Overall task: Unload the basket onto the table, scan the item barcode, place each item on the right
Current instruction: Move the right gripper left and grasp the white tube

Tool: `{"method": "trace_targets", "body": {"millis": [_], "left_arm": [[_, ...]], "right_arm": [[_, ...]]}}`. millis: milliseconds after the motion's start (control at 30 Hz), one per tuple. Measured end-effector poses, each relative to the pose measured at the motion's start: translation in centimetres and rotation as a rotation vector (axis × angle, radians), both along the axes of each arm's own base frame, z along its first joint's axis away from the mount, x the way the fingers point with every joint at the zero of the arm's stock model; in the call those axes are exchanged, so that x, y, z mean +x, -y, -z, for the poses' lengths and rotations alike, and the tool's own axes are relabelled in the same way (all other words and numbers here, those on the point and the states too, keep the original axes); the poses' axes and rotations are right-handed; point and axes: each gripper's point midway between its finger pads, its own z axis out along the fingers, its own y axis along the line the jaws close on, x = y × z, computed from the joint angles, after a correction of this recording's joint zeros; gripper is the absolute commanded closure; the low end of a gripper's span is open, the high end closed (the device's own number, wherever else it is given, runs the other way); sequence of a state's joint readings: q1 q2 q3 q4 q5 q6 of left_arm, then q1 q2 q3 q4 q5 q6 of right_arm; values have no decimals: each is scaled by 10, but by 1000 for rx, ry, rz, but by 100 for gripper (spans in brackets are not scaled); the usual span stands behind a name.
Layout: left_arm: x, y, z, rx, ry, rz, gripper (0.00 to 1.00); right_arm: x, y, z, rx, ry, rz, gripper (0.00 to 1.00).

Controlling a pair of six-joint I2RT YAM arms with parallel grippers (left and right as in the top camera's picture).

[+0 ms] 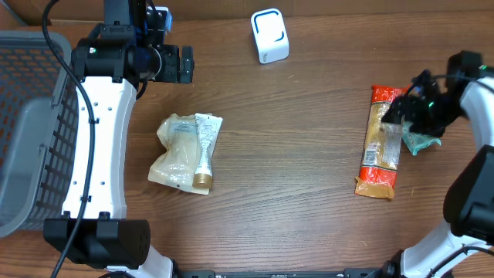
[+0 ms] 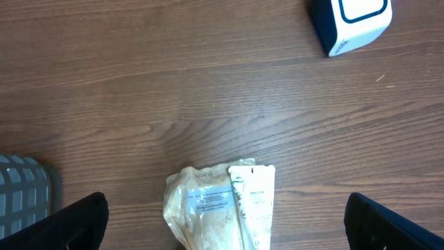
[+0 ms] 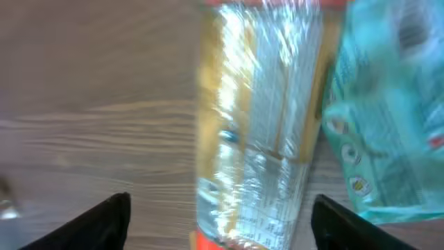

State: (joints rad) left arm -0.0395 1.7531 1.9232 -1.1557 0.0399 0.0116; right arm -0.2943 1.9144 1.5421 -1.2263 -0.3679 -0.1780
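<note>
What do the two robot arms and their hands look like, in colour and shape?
Both arms have white shells and black joints. A black cable runs along the left arm, whose shell shows small dark holes. The left arm is bulkier near its hand. The left hand and right hand are black, with blocky fingers.

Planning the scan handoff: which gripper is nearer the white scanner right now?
Left. The left gripper is near the white scanner, on its basket side; the right gripper is farther off, over the orange packet on the opposite side.
</note>
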Motion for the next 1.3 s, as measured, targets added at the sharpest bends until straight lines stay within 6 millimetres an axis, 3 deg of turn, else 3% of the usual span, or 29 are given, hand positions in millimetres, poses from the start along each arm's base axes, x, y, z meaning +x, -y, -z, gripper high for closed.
{"method": "trace_targets", "body": {"millis": [133,200,267,433,567,700,833,933,1100,1300], "left_arm": [[0,0,0,0,0,0,1],[0,0,0,0,0,-1,1],[0,0,0,0,0,-1,1],[0,0,0,0,0,-1,0],[0,0,0,0,0,-1,1],[0,0,0,0,0,-1,0],[0,0,0,0,0,0,0],[0,0,0,0,0,-1,0],[0,0,0,0,0,-1,0],[0,0,0,0,0,0,0]], "right_arm": [[37,-15,-58,106,164,1,0],[57,-42,-86,189,270,-47,0],[62,-63,-92,228,295,-90,0],[67,-166,-98,323,355,-310,0],[54,-260,-79,395,332,-458,0],[32,-343,-39,402,258,-541,0],[8,-398,-6,339,213,-553,14],[-4,-423,4,282,212,-528,28],[-14,-444,13,211,219,-456,37],[-37,-452,37,152,145,-445,36]]}}
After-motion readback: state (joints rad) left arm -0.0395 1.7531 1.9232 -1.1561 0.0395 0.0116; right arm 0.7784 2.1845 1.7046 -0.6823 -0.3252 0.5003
